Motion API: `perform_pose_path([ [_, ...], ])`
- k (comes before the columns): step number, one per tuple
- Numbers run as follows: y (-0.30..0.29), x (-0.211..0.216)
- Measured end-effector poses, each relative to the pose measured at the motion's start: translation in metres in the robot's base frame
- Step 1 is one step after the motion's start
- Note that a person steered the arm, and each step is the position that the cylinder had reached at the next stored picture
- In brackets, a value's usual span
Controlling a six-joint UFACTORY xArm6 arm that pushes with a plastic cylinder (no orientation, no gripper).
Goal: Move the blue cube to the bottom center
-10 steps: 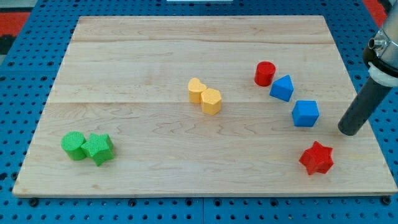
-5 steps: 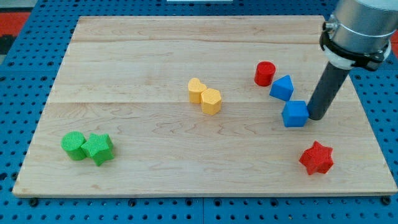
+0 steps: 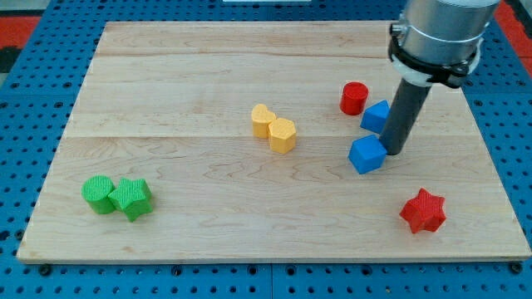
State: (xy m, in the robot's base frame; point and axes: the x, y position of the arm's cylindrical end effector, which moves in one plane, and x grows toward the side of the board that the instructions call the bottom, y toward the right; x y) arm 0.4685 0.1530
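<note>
Desk (image 3: pixel 208 199): pale wooden board on a blue pegboard; carries every block.
Rod: dark, upright, entering from the view's top right; no hand on it, nothing held. My tip (image 3: pixel 393 152) touches the right side of the blue cube.
Blue cube (image 3: pixel 366 154): right of centre, at mid-height of the board.
Second blue block (image 3: pixel 376 115): just above the cube, partly hidden by the rod; shape unclear.
Red star (image 3: pixel 422 211): lower right, well apart from the cube.
Red cylinder (image 3: pixel 353 98): upper left of the second blue block.
Yellow blocks (image 3: pixel 273 129): two touching, near centre.
Green blocks (image 3: pixel 117 197): two touching, lower left.
</note>
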Motion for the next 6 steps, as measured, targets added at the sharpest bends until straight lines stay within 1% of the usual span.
perform_pose_path([
  [2,-0.045,0.005],
  [4,-0.095,0.046],
  [5,-0.099,0.054],
  [6,-0.099,0.046],
])
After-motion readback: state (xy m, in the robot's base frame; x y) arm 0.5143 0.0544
